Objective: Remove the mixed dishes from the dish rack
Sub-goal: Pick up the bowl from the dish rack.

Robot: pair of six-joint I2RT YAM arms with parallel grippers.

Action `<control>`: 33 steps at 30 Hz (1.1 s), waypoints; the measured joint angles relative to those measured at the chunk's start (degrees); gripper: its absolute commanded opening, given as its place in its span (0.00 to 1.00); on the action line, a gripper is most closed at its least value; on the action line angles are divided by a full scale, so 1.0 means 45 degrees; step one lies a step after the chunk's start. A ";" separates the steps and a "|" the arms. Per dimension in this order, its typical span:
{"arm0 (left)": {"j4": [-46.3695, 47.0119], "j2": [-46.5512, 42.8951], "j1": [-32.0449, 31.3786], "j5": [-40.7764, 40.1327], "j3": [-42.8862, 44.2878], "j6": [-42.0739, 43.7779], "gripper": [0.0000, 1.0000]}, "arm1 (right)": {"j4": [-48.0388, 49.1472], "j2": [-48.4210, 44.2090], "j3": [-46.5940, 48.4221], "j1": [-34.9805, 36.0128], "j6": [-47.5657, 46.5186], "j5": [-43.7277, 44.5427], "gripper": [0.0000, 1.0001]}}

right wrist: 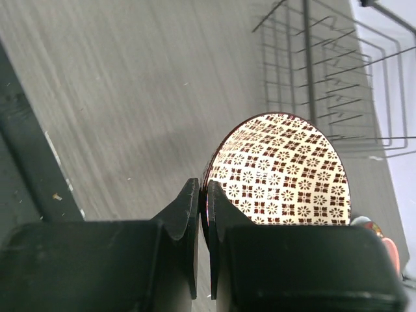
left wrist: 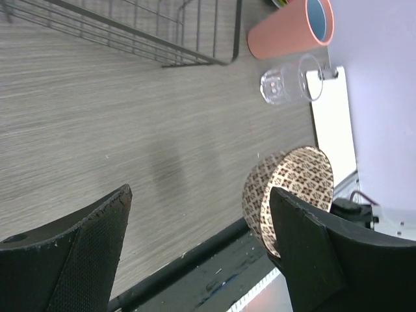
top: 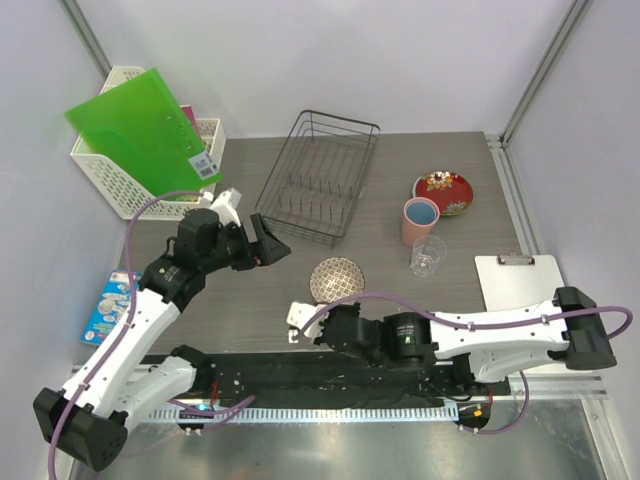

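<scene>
A: Right gripper (right wrist: 203,214), state?

B: Nearly closed; the two fingers pinch the rim of the white bowl with reddish pattern (right wrist: 279,169), and only the rim's thickness keeps them apart; from above, the right gripper (top: 318,303) grips the bowl (top: 337,278) at its near-left edge; I cannot tell whether the bowl's base touches the table (top: 260,290).

A: Left gripper (left wrist: 200,195)?

B: Spread wide, nothing between the fingers; it hangs over bare table, left of the bowl (left wrist: 289,195) and just near of the dish rack (left wrist: 130,26); seen from above, the left gripper (top: 268,243) sits close to the rack's near-left corner.

A: Location of the task items?

B: Dish rack (top: 318,178) at far centre, far of the bowl and apart from it; pink cup (top: 420,220), blue inside, upright to the right of the rack; red patterned plate (top: 444,190) just beyond the cup.

A: Other objects?

B: Clear glass (top: 428,257) just near of the pink cup; clipboard (top: 518,282) at the right edge; white lattice basket (top: 110,170) with green folder (top: 140,130) at far left.
</scene>
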 measured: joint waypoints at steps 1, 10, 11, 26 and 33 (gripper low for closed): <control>0.0029 -0.0034 -0.0039 0.0155 -0.0087 0.0092 0.84 | 0.0034 0.0063 -0.0097 0.0034 0.0029 -0.0160 0.01; 0.0311 -0.0034 -0.1229 0.0442 -0.0340 0.0777 0.77 | 0.0457 0.0933 0.0194 -0.0015 0.0792 -0.2098 0.01; 0.0316 -0.0010 -0.1409 0.0432 -0.0359 0.0855 0.77 | 0.0466 0.1025 0.0272 -0.0015 0.0889 -0.2322 0.01; -0.0117 0.1044 -0.2871 -0.0325 -0.0423 0.1651 0.71 | 0.0971 0.0840 0.0772 -0.0015 0.1739 -0.3711 0.01; -0.0204 0.1122 -0.3055 -0.0476 -0.0423 0.1768 0.63 | 0.0777 0.0058 0.0772 -0.0015 0.1768 -0.3560 0.01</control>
